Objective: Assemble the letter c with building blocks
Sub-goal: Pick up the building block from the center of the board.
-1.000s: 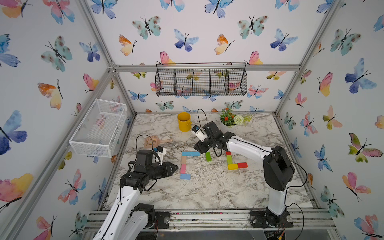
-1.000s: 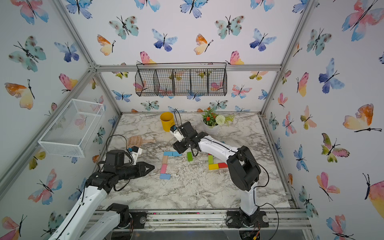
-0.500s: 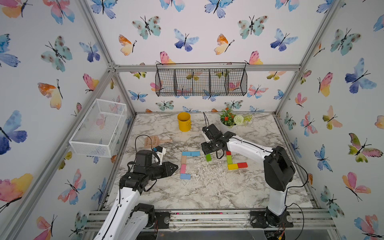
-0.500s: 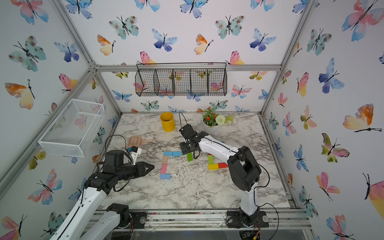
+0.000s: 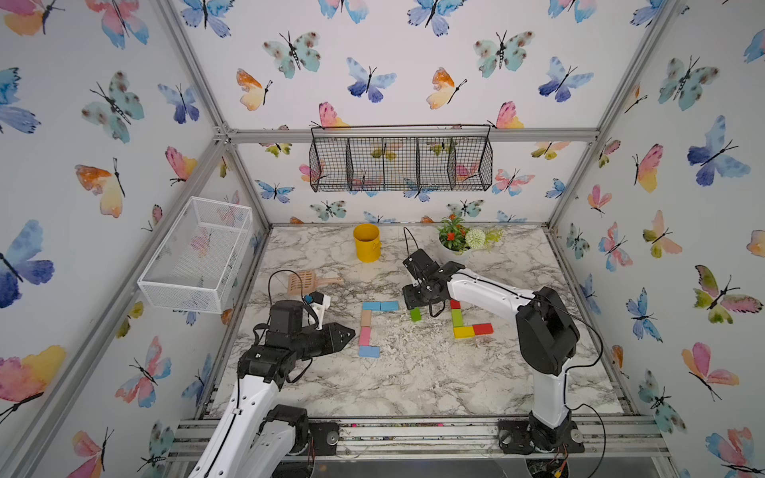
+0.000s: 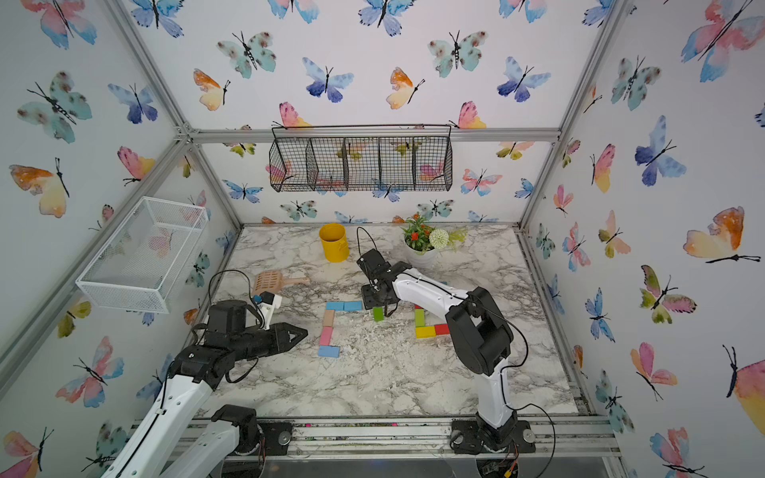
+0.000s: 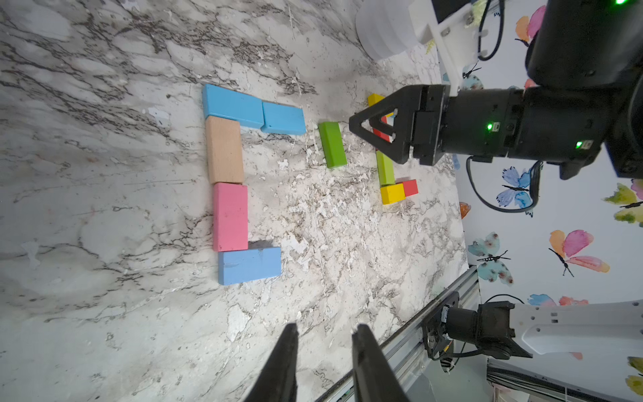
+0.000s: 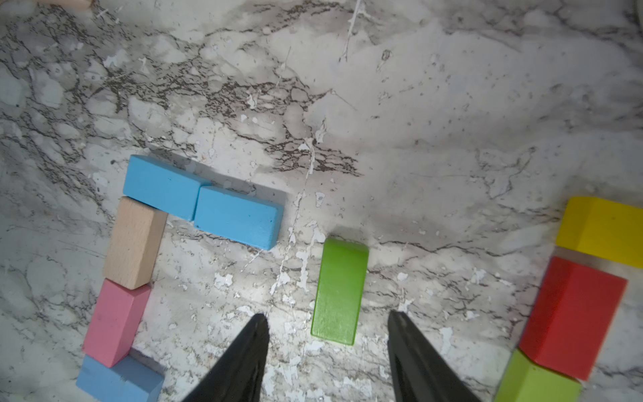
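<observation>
Right now my right claw stands wide and empty, with one finger on each side of the green block and neither touching it. The block lies flat on the marble table. Its near end sits between the claw tips and the rest runs out ahead of them.

In both top views the block lies just at 3 o'clock of the two blue blocks that cap the half-built letter. The spare pile of red, green and yellow pieces is further out at 3 o'clock.

I judge the block light and rigid, with a smooth painted skin that may slip under the fingers. I would pinch it across its two long sides near mid-length, so it cannot swivel when lifted.

The claw looks set a little toward the near end, so I would ease forward before closing.

My left claw is narrowed to a slim gap, holds nothing, and waits at 9 o'clock of the letter.
</observation>
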Robot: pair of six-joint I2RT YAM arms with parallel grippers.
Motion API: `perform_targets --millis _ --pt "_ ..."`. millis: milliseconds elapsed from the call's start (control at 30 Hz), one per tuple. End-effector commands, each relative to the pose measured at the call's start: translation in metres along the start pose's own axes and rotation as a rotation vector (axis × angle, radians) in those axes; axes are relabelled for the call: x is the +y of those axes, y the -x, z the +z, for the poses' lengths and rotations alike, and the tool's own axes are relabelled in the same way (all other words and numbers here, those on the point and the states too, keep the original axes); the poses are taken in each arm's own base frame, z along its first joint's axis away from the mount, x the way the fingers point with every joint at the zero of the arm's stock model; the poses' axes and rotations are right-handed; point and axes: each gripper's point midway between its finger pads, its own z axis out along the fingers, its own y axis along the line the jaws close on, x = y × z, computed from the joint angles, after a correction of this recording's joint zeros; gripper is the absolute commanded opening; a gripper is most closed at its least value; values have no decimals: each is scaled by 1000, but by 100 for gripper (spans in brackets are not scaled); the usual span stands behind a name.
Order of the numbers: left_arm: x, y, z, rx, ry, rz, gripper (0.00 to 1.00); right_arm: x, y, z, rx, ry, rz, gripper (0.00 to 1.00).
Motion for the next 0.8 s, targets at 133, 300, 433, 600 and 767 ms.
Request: perform_targets --millis 133,300,433,600,767 --pt "4 0 -1 -19 24 -1 29 4 -2 9 29 28 44 64" --pt "3 0 -2 -20 17 4 29 -2 -5 20 54 -9 50 66" --pt "2 -1 -1 -12 10 3 29 -6 -9 29 69 -33 51 62" --pt "1 -2 1 -3 0 3 30 -14 -16 39 96 -78 46 61" --pt "0 -3 1 1 -8 5 30 -19 -22 48 115 -104 46 61"
